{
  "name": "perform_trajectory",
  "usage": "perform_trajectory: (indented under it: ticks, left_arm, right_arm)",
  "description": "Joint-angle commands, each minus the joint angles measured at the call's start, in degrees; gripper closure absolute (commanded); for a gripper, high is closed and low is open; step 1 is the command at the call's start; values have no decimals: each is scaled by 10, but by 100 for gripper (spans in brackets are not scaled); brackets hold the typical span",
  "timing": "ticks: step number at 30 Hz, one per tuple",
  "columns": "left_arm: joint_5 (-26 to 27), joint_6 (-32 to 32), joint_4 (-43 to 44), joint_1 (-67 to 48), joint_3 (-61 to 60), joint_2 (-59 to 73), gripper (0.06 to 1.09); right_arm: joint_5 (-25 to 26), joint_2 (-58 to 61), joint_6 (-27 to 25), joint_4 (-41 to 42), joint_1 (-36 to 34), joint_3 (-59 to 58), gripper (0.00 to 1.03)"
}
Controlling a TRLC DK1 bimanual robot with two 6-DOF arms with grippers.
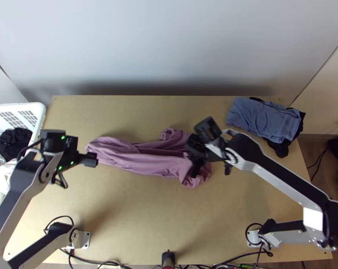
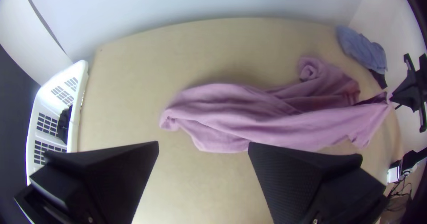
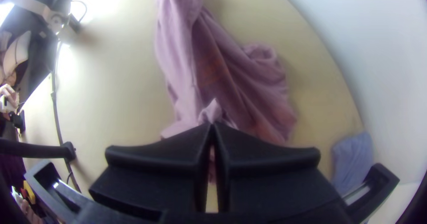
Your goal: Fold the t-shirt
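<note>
T-shirt: mauve, bunched lengthwise, on desk, right of basket. Left pincer: open, basket side. Right pincer: closed on shirt's end farthest from basket.

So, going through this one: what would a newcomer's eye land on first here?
Probably the mauve t-shirt, bunched in a long rumpled strip across the middle of the table, with the right gripper pinching it near its right end. Next, the left gripper, open beside the shirt's left end, and the blue cloth lying on something black at the far right corner.
</note>
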Motion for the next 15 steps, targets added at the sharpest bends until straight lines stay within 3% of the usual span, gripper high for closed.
perform_trajectory:
  ticks: [1,15]
  left_arm:
    - [-8,17,54,-6,36,109,11]
    - [-32,12,67,-50,132,239,11]
  right_arm:
    - [-1,-75,0,-34,-35,-56,100]
    - [0,-209,-7,-120,-89,-142,100]
